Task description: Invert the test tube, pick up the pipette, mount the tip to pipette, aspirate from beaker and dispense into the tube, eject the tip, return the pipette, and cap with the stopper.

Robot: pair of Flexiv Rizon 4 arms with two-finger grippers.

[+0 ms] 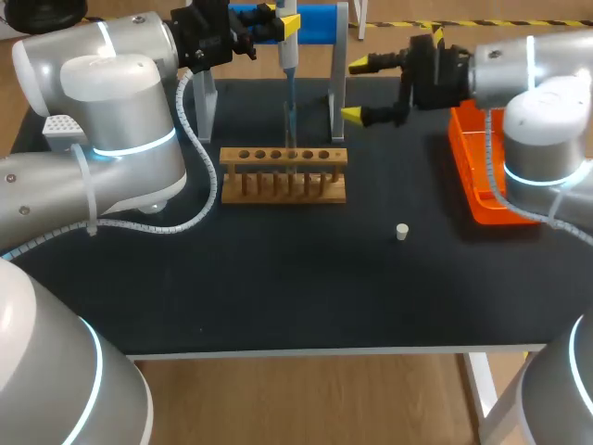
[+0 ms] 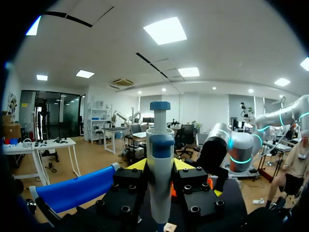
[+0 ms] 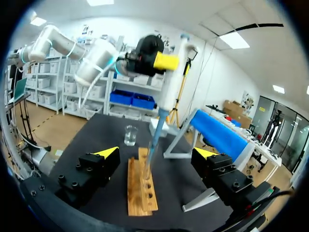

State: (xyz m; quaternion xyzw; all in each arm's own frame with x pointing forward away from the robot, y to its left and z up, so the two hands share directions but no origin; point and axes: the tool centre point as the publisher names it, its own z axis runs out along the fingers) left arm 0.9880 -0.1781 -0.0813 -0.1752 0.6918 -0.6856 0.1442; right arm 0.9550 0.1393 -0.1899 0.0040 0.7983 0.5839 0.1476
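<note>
The left arm (image 1: 120,120) comes in from the table's left side, bent at the elbow. Its left gripper (image 1: 264,23) is raised over the table's far edge, with both fingers clamped on the upright pipette (image 1: 288,46). The right arm (image 1: 537,93) enters from the right side. Its right gripper (image 1: 355,90) hangs above the table's far right part, pointing sideways toward the left gripper, with its fingers spread wide and nothing between them.

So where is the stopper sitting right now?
In the head view the stopper sits loose on the table, right of the wooden rack and nearer the front edge, left of the orange tray.
</note>
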